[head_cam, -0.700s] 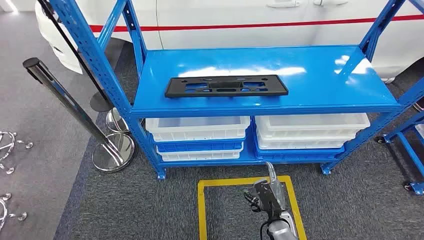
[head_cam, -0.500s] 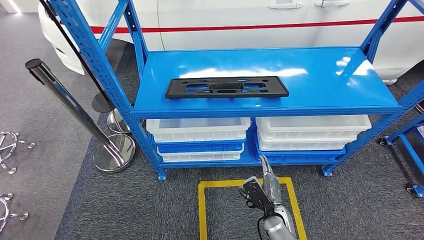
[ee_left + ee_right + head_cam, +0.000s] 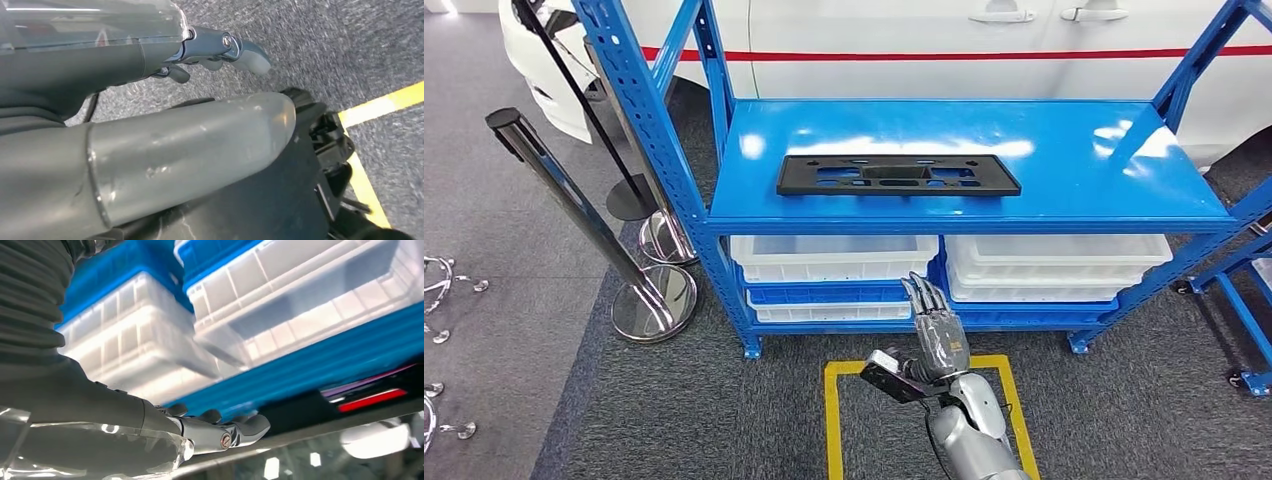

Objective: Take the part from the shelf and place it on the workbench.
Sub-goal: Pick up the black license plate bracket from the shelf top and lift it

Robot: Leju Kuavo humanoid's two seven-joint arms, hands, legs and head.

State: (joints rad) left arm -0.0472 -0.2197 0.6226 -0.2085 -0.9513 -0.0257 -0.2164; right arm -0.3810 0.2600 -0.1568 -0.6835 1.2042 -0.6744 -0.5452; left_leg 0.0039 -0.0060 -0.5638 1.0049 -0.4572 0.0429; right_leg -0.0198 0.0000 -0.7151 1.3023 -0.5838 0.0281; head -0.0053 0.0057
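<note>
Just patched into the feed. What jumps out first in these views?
The blue shelf takes up the head view, with a flat black part lying alone on its top board. White bins are stacked underneath. In front of them the right hand is raised, fingers apart, holding nothing, over a yellow floor square.

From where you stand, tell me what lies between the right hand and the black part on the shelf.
The right hand is low, in front of the white bins. The black part lies on the top shelf above. That shelf's front edge is in the path; the hand must rise over it. Nothing else intervenes.
</note>
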